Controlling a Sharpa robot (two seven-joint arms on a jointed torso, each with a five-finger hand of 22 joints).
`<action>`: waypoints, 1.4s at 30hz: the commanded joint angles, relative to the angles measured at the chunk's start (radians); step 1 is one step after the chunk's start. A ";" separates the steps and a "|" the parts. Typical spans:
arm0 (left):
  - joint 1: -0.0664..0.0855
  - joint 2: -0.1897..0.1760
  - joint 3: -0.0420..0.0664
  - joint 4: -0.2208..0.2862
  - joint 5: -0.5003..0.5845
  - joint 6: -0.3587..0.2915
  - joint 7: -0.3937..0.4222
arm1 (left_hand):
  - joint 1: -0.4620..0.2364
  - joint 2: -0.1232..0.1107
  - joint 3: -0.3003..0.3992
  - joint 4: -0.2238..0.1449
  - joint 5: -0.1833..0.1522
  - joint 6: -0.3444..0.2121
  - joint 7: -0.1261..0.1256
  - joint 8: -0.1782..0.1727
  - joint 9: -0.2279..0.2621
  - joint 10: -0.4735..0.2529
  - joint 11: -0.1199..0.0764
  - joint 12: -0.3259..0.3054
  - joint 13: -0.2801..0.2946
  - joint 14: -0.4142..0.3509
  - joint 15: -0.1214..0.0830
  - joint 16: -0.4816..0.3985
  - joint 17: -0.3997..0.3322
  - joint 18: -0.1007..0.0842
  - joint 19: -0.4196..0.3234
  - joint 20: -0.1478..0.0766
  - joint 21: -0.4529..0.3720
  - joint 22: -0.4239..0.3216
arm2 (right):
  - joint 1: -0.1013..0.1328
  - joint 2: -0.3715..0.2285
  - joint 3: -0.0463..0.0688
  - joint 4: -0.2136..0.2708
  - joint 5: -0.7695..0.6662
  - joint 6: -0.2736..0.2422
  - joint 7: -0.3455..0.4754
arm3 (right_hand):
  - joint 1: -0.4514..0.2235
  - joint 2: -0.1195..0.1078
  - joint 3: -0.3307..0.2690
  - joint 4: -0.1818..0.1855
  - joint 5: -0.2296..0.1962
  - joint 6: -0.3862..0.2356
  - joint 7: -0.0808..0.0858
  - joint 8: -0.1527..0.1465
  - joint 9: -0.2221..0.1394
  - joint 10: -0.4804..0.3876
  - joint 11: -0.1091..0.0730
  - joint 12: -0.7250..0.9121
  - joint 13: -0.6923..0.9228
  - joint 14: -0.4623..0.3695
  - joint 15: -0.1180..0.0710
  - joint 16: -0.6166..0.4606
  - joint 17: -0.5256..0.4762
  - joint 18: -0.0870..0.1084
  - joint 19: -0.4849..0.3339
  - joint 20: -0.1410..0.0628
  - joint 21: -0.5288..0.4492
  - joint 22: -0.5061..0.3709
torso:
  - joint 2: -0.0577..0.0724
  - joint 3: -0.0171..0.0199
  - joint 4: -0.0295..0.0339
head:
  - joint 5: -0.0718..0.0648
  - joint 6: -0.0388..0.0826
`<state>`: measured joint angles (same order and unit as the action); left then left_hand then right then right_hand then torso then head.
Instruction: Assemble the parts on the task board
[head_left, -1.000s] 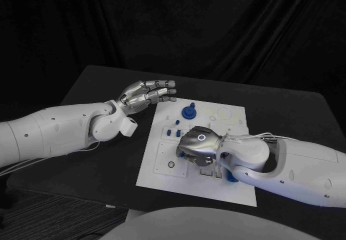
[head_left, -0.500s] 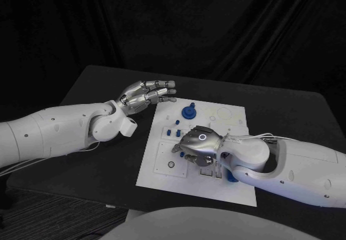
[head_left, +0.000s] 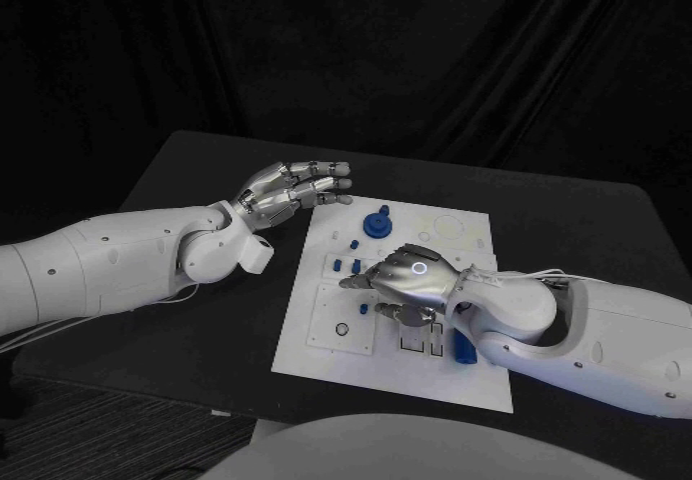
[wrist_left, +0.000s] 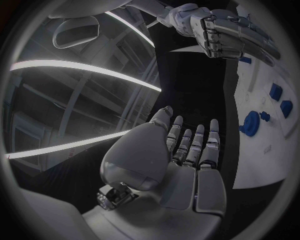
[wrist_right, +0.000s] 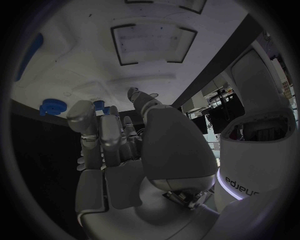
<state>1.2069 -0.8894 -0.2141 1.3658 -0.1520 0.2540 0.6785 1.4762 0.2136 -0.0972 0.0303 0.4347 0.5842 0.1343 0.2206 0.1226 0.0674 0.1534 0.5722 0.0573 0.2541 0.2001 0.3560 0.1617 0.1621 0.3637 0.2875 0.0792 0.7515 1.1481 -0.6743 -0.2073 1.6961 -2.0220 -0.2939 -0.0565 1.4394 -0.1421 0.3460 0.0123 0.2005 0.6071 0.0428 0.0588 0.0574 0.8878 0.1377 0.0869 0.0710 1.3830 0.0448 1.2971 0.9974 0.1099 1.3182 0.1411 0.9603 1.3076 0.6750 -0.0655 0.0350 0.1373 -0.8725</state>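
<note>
The white task board (head_left: 447, 375) lies in the middle of the black table. On its far part stands a round blue part (head_left: 378, 222), with small blue pieces (head_left: 346, 266) just in front of it; a longer blue piece (head_left: 462, 346) lies by my right wrist. My right hand (head_left: 405, 284) hovers over the board's middle, fingers bent down toward it, thumb out to the side; its palm (wrist_right: 125, 155) looks empty. My left hand (head_left: 296, 186) hangs with spread fingers beside the board's far left corner, holding nothing; its empty palm (wrist_left: 181, 165) faces the board (wrist_left: 262, 155).
Rectangular recesses (head_left: 418, 347) and a small ring (head_left: 342, 329) mark the board's near part. Bare black table (head_left: 216, 330) surrounds the board, and dark curtains hang behind. The board's near edge reaches close to the table's front.
My right hand has shifted a little away from me and to the right over the board, with its fingers now less tucked. The left hand has stayed still.
</note>
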 joint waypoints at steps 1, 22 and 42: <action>-0.002 0.002 0.001 0.001 0.009 0.011 0.039 | -0.007 0.004 0.005 0.001 0.000 0.000 0.005 0.003 -0.001 -0.001 0.009 0.002 0.001 -0.003 0.001 0.004 -0.001 -0.017 0.006 0.003 0.005 -0.001 | 0.018 -0.031 0.000 0.021 0.027 -0.130 0.014 | 0.003 0.014 -0.013 0.002 -0.002 0.048 -0.002 0.007 0.006 0.003 -0.001 0.018 0.003 0.002 -0.001 0.010 0.006 0.006 0.006 0.004 0.008 0.106 | 0.001 0.0011 0.0005 | -0.003 0.000; -0.003 -0.015 0.001 0.006 0.009 -0.001 0.038 | -0.008 0.002 0.007 -0.001 0.001 0.002 0.004 0.004 -0.001 0.000 0.010 0.008 0.001 -0.001 0.001 0.008 0.000 -0.017 0.007 0.003 0.006 -0.002 | 0.160 -0.324 -0.001 0.045 0.563 -0.073 0.035 | -0.045 0.035 -0.041 0.093 -0.041 0.351 0.097 0.089 0.037 0.211 -0.076 0.316 0.134 0.049 -0.055 0.056 0.084 -0.010 0.060 -0.046 0.089 0.131 | -0.003 -0.0009 -0.0022 | -0.018 0.000; -0.011 -0.009 0.001 0.002 0.009 0.006 0.044 | -0.008 0.002 0.008 -0.002 0.003 0.002 0.004 0.004 -0.001 0.001 0.010 0.006 0.001 -0.001 0.001 0.008 0.000 -0.017 0.007 0.003 0.006 -0.002 | 0.102 -0.326 -0.001 0.018 0.425 0.005 0.058 | -0.035 0.014 -0.118 0.135 -0.117 0.295 0.112 0.025 0.012 0.057 -0.025 0.170 0.057 0.053 -0.016 0.062 0.095 -0.014 0.069 -0.012 0.099 0.134 | 0.000 0.0021 -0.0007 | -0.032 0.000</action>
<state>1.1972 -0.9005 -0.2143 1.3670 -0.1517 0.2528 0.6786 1.4762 0.2136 -0.0945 0.0276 0.4347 0.5842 0.1342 0.2206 0.1228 0.0674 0.1605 0.5760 0.0572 0.2541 0.2001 0.3599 0.1620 0.1621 0.3637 0.2875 0.0792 0.7509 1.2559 -1.0026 -0.2087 1.7166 -1.5552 -0.3145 -0.0162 1.3957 -0.1294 0.2342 0.1489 0.0882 0.9090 0.1554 0.0889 0.0705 0.9519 0.1127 0.2595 0.1302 1.4371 0.0208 1.3591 1.0930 0.1097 1.3883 0.1219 1.0630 1.3073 0.6769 -0.0618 0.0323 0.1051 -0.8725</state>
